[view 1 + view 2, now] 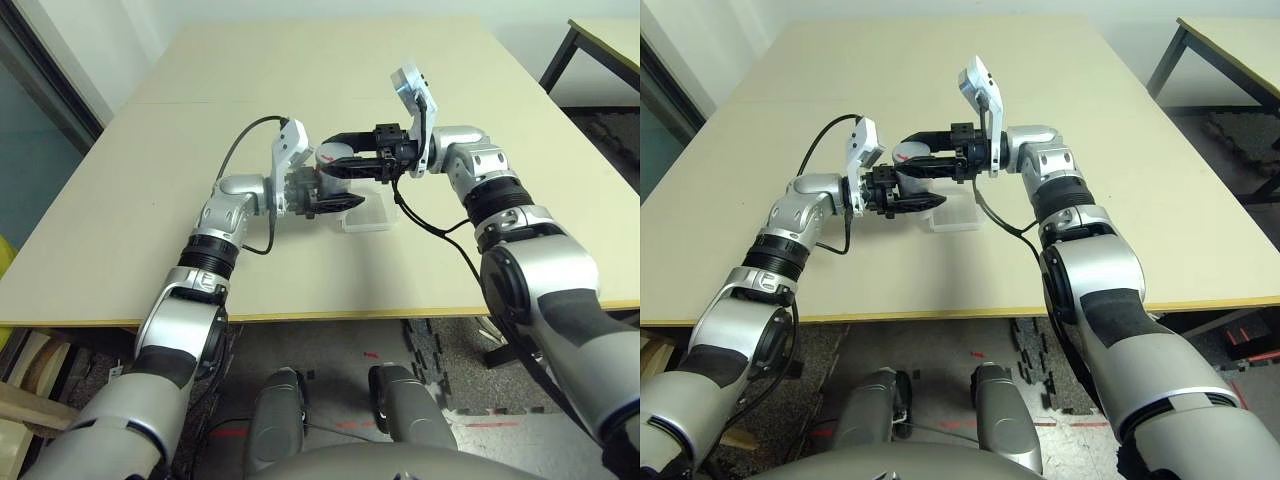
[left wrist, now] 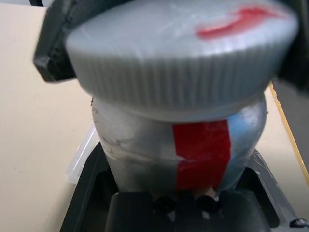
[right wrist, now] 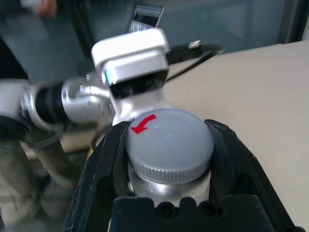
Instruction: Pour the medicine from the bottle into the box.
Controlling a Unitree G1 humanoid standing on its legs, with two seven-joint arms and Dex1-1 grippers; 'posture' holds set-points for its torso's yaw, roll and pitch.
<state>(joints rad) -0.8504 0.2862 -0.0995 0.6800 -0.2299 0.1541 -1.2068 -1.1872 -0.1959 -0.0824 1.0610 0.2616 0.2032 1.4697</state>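
Inspection at the beige counter. My left fingers are clamped on the body of the small silver-grey cylindrical bottle with the red and white label, holding it upright above the counter near its middle. The left wrist view shows the bottle body seated between both black pads, red label stripe facing the camera.

My right fingers are clenched around the round grey ribbed cap, which sits on the bottle's neck. A red arrow mark is visible on the cap's top face. The 2 black fingers press the cap from opposite sides.

The small shallow square clear plastic box lies flat on the counter, just beside and below the held bottle, toward my right side. Its rim also appears behind the bottle in the left wrist view.

I cannot make out the medicine.
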